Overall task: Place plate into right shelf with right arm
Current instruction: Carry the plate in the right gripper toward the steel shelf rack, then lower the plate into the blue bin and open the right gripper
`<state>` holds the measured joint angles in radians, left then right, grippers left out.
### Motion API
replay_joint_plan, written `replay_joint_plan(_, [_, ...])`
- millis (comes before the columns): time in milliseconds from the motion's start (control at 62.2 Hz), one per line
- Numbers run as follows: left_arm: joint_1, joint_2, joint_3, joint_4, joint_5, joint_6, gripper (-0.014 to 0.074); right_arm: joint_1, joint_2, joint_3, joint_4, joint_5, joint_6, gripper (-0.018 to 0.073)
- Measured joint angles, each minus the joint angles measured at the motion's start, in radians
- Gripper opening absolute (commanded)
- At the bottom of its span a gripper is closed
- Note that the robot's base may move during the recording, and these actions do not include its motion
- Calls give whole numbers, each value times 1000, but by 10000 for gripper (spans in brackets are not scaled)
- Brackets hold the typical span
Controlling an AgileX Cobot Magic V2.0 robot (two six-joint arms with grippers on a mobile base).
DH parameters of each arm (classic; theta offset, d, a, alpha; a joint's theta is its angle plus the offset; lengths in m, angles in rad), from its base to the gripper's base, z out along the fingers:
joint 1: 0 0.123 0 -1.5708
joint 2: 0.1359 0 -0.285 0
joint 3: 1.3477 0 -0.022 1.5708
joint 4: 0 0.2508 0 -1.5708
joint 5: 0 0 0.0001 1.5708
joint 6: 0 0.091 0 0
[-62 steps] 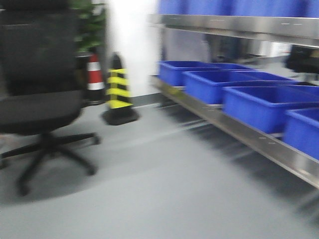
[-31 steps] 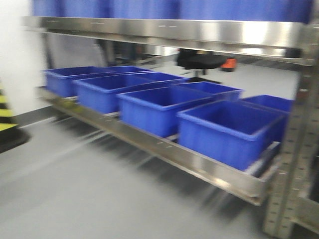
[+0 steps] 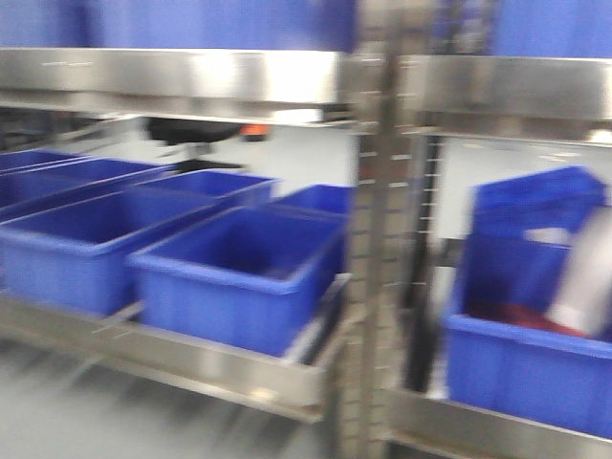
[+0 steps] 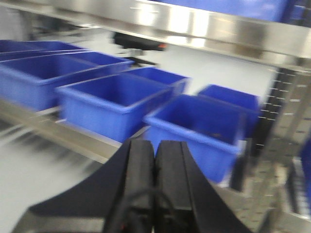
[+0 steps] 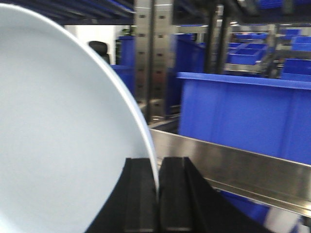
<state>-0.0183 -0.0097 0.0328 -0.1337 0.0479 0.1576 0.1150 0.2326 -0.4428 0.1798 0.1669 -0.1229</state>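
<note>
The left gripper point(image 4: 155, 145) is pressing its two black fingers flat together and is holding nothing. Ahead of it, blue bins point(image 4: 104, 104) are sitting in rows on a low steel ledge.

The right gripper point(image 5: 158, 167) is pinching the plate point(image 5: 58, 131) by its thin rim. The plate is standing on its edge, up and to the left of the fingers, and it is filling that whole side of the wrist view. It is not resting in the right shelf point(image 3: 507, 91) yet. Ahead of the gripper and a bit to the left, a steel post point(image 5: 148, 58) with holes is rising. Ahead and to the right, the front rail point(image 5: 233, 165) is running across, and a big blue bin point(image 5: 243, 111) is sitting behind it, higher than the fingers.

The grip looks like the weak spot. The fingers are biting only a small bit of a smooth, shiny rim, so a bump or a quick swing could make the plate tip or slide out. The plate is also sticking out wide to the left of the gripper, so it could be knocking the post on the way in. Coming in too low, it could be hitting the rail or the bin wall.

In the front view, a white thing point(image 3: 588, 277) is leaning in the far right bin, but it is too blurry to name.
</note>
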Motion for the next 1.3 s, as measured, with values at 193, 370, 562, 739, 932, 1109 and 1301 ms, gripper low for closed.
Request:
replay_joint_plan(193, [0, 0, 0, 0, 0, 0, -128, 0, 0, 0, 0, 0, 0, 56])
replay_joint_plan(370, [0, 0, 0, 0, 0, 0, -128, 0, 0, 0, 0, 0, 0, 56])
replay_joint_plan(562, [0, 0, 0, 0, 0, 0, -128, 0, 0, 0, 0, 0, 0, 56])
replay_joint_plan(739, [0, 0, 0, 0, 0, 0, -128, 0, 0, 0, 0, 0, 0, 56])
replay_joint_plan(932, [0, 0, 0, 0, 0, 0, -128, 0, 0, 0, 0, 0, 0, 56])
replay_joint_plan(1109, [0, 0, 0, 0, 0, 0, -128, 0, 0, 0, 0, 0, 0, 56])
replay_joint_plan(1301, [0, 0, 0, 0, 0, 0, -128, 0, 0, 0, 0, 0, 0, 56])
